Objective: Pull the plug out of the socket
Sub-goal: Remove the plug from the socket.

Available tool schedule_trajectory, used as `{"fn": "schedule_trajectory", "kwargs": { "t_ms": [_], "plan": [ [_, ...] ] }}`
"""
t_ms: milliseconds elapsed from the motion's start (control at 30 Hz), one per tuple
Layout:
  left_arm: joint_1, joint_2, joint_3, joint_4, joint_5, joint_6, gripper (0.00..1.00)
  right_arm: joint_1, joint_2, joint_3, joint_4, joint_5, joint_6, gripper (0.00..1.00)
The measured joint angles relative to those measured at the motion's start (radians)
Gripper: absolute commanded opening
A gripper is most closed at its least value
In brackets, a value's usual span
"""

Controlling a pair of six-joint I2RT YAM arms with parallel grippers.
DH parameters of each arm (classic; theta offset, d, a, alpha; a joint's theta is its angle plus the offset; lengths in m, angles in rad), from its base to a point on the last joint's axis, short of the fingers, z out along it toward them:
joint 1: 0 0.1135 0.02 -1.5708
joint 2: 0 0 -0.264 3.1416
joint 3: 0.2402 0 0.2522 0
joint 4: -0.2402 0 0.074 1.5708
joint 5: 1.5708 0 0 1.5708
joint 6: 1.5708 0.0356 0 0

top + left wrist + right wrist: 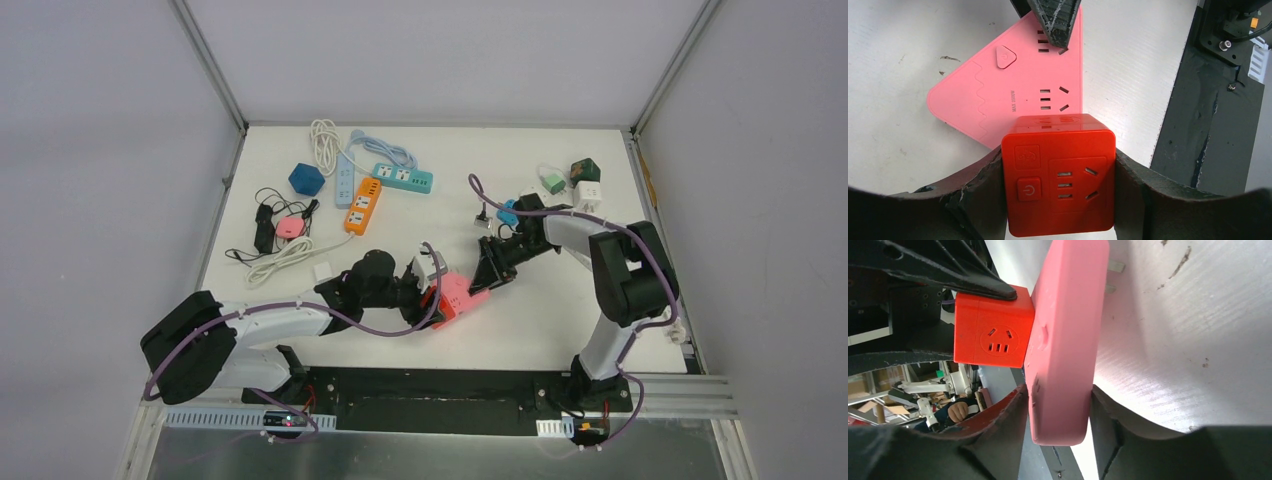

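**Pull the red plug straight out of the pink socket**

The red plug (1058, 150) sits in the pink socket (1013, 95), lower centre of the top view, between both arms. The right wrist view shows no gap between them, so we judge it not yet out. The left tool (1058, 200) is clamped on the plug's two sides. The right tool (1055, 415) pinches the socket across its thickness, near a corner. We can't tell if the socket touches the tabletop (1188, 340).

For the pull, we'd use the right tool as a firm anchor and draw the left tool straight off the socket face. No twisting: a sideways tug could bend the pins or lever the socket out of that corner grip. The plug's smooth sides may slip.
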Motion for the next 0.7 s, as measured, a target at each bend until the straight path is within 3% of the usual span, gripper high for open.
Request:
{"fn": "schedule_trajectory", "kwargs": {
  "t_ms": [67, 200, 700],
  "plan": [
    [0.000, -0.002, 0.000, -0.005, 0.000, 0.007, 0.00, -0.002, 0.015, 0.002, 0.002, -0.001, 0.008, 0.38],
    [0.000, -0.004, 0.000, -0.011, 0.000, 0.018, 0.00, -0.008, 0.041, 0.010, 0.001, -0.011, 0.041, 0.00],
    [0.000, -0.029, 0.000, -0.009, -0.026, -0.024, 0.00, -0.014, 0.062, 0.049, -0.015, -0.034, 0.061, 0.00]
  ]
}}
